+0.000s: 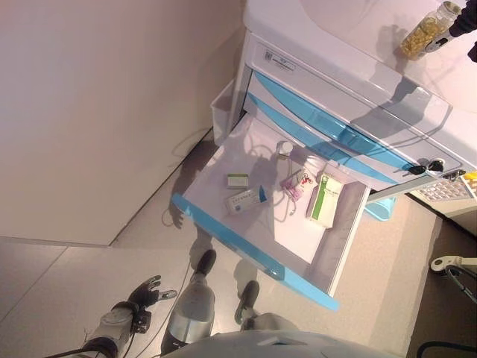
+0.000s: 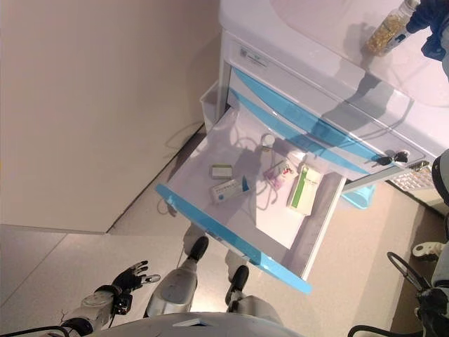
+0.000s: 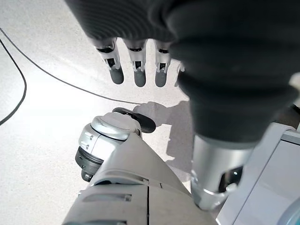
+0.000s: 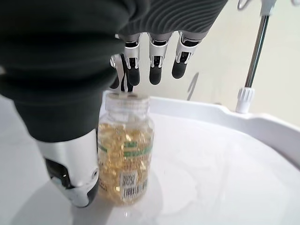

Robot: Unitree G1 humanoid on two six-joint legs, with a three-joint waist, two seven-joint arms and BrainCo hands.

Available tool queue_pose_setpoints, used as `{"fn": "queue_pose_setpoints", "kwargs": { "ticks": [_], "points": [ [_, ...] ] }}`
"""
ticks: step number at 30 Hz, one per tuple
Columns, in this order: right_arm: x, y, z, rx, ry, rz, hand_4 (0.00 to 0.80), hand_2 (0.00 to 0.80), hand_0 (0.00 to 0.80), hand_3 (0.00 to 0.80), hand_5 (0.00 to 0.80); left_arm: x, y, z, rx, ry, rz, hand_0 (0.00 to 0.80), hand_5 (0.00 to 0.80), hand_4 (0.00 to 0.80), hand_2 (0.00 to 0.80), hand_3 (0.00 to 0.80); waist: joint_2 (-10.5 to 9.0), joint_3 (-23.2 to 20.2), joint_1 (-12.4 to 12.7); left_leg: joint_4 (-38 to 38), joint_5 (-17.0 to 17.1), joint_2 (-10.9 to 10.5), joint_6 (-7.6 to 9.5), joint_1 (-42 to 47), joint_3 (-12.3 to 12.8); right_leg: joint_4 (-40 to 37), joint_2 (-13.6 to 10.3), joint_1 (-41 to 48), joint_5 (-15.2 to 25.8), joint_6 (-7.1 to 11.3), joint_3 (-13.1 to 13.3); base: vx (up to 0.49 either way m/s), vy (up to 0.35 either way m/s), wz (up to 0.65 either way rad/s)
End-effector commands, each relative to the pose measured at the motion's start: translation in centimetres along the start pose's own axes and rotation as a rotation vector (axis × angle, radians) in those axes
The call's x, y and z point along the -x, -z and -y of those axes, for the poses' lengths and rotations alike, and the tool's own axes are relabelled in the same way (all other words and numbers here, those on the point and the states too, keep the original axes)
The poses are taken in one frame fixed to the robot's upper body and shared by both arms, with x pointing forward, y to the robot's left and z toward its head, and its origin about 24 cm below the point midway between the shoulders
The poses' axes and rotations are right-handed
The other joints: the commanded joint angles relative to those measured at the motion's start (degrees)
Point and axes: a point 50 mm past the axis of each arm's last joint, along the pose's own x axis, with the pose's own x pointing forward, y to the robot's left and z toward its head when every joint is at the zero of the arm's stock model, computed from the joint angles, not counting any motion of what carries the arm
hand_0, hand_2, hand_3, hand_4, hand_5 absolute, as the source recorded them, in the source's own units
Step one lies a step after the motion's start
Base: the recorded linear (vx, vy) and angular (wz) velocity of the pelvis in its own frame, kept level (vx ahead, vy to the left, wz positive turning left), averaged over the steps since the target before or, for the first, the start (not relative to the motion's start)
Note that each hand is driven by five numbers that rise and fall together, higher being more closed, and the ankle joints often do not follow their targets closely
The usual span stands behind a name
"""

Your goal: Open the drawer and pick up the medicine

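The white cabinet's blue-fronted drawer [image 1: 246, 250] is pulled open. Inside lie a green-and-white box [image 1: 326, 199], a blue-and-white box [image 1: 246, 200], a small box [image 1: 238, 180], a pink packet [image 1: 297, 184] and a small vial [image 1: 284, 149]. A clear bottle of yellow capsules [image 1: 428, 30] stands upright on the cabinet top. My right hand [image 1: 466, 19] is at its cap. In the right wrist view the fingers [image 4: 154, 61] hang relaxed above the bottle [image 4: 124, 159] and the thumb is beside it. My left hand [image 1: 145, 292] hangs open and empty low by the floor.
A wall runs along the left. A white basket [image 1: 222, 112] hangs on the cabinet's left side. A light blue bin [image 1: 381, 207] stands behind the drawer's right corner. Keys [image 1: 425, 168] stick out of the cabinet front. A white pole [image 4: 253, 56] rises at the top's rim.
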Motion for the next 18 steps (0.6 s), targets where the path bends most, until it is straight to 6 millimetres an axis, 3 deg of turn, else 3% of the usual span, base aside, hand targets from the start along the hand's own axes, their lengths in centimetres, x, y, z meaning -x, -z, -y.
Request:
{"fn": "queue_pose_setpoints", "kwargs": {
  "ticks": [1,10,18],
  "points": [
    [0.8,0.1,4.3,0.003,0.174,0.001,0.000,0.000,0.000,0.000,0.000,0.8,1.4,-0.7,-0.021,-0.010,-0.023,0.000,0.000,0.000,0.000,0.000,-0.65,-2.1,-0.1,1.2,-7.2,-1.0,1.45,2.2,2.2,4.2,-1.6,-2.4,1.5,2.07,0.6,0.000,0.000,0.00],
    [1.2,0.4,5.1,-0.244,0.326,0.078,0.000,0.000,0.000,0.000,0.000,0.9,2.2,-0.7,-0.048,0.003,-0.062,0.000,0.000,0.000,0.000,0.000,-0.35,-4.3,-1.4,0.7,-7.8,-0.9,1.44,3.8,3.1,3.5,-1.5,-1.3,1.6,2.54,1.3,-0.016,-0.017,-0.05],
    [2.0,3.3,5.0,-0.399,0.397,0.062,0.000,0.000,0.000,0.000,0.000,1.0,3.1,-0.2,-0.084,0.036,-0.112,0.000,0.000,0.000,0.000,0.000,1.05,-7.3,-3.9,0.6,-8.5,-0.8,1.55,5.6,5.4,3.8,-2.1,-0.5,1.4,3.02,2.7,-0.024,0.000,-0.10]
  ]
}}
